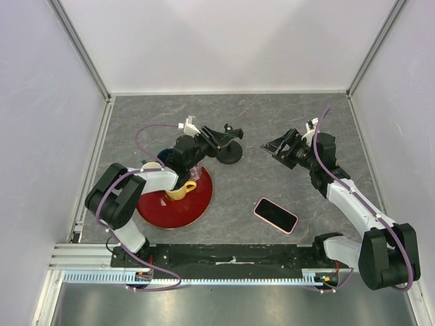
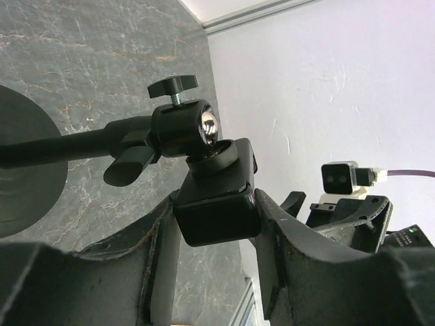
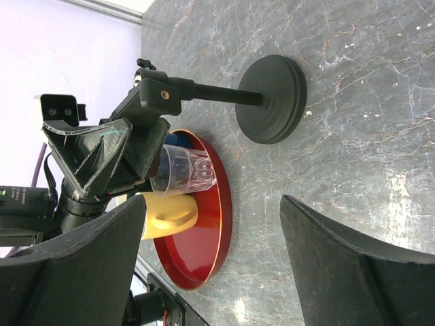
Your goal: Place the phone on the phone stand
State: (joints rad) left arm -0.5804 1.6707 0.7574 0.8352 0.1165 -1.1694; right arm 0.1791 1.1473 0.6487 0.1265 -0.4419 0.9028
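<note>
The phone (image 1: 275, 214) lies nearest, flat and screen up on the grey table (image 1: 272, 115), just ahead of the right arm's base. Its long axis runs diagonally, from near-right to far-left. Neither wrist camera shows it.

To its left is a red round tray (image 1: 173, 212) with a yellow mug (image 1: 178, 191) and a clear glass (image 3: 183, 170), both partly hidden under the left arm.

Farther back, the phone stand (image 1: 230, 153) stands upright on its disc base, well apart from the phone. From above, its post is hard to make out. The left gripper (image 2: 216, 217) clamps its head. The right gripper (image 1: 275, 148) faces it with jaws wide and empty.
</note>
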